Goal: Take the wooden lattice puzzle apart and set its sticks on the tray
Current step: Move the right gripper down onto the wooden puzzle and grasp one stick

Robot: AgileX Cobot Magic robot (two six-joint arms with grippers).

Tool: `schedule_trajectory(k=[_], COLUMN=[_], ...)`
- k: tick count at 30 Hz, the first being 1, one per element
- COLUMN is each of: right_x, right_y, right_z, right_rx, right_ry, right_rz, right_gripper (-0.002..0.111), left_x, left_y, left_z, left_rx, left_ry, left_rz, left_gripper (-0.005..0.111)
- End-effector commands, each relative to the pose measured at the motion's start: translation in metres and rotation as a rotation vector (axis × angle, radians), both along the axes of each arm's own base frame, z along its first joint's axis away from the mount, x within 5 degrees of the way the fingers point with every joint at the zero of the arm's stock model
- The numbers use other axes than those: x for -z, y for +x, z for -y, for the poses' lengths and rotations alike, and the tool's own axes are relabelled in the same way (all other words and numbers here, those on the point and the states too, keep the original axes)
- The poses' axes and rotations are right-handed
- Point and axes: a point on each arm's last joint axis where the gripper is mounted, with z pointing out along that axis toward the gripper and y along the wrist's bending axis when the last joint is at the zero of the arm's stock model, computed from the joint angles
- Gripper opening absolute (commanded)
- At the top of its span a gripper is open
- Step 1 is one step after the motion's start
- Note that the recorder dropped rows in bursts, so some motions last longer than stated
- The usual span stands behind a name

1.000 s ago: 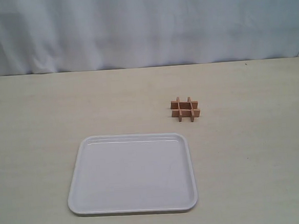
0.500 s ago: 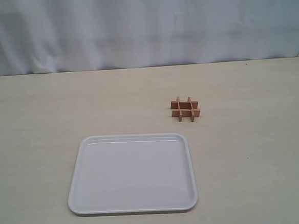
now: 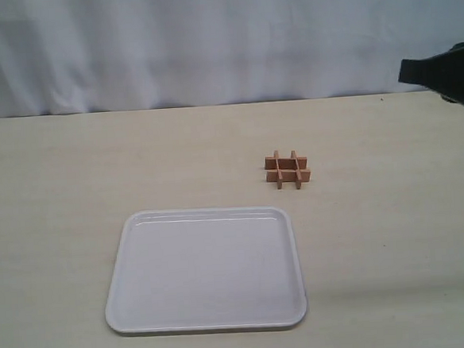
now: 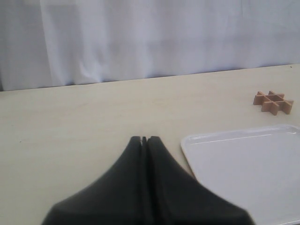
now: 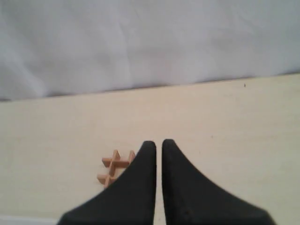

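I judge nothing done yet: the wooden lattice puzzle (image 3: 287, 170) sits fully assembled on the surface (image 3: 72, 169) near the bare tray (image 3: 205, 271), while my left end effector (image 4: 144, 138) and right end effector (image 5: 158, 143) are both pressed together, empty.

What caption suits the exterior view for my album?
Assembled wooden lattice puzzle lies apart from the white tray; dark robot arm at right edge.

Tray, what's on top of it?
Nothing: the tray is bare white. The puzzle sits apart on the table, whole. The table under the tray is hidden.
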Motion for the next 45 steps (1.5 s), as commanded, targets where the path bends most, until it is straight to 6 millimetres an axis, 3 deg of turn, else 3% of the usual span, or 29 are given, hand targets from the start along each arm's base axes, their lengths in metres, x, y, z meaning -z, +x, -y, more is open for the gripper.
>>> schedule_trajectory(k=[1, 12, 17, 23, 35, 45], right_x=[0.008, 0.037, 0.058, 0.086, 0.118, 0.15], right_y=[0.024, 0.078, 0.097, 0.123, 0.162, 0.178], right_z=[-0.003, -0.014, -0.045, -0.078, -0.085, -0.086], right_rx=[-0.028, -0.174, -0.288, -0.324, -0.225, -0.162], right_ry=[-0.041, -0.18, -0.228, -0.238, -0.199, -0.183], right_rz=[-0.165, -0.482, -0.651, -0.731, -0.828, -0.833], right_gripper=[0.004, 0.004, 0.004, 0.005, 0.037, 0.037], left_x=[0.0, 0.0, 0.0, 0.0, 0.0, 0.0], left_y=[0.0, 0.0, 0.0, 0.0, 0.0, 0.0], left_z=[0.0, 0.0, 0.0, 0.0, 0.0, 0.0], left_rx=[0.001, 0.001, 0.001, 0.001, 0.001, 0.001], left_ry=[-0.005, -0.005, -0.005, -0.005, -0.005, -0.005], left_rz=[0.012, 0.012, 0.012, 0.012, 0.012, 0.012], left_gripper=[0.0, 0.0, 0.0, 0.0, 0.0, 0.0])
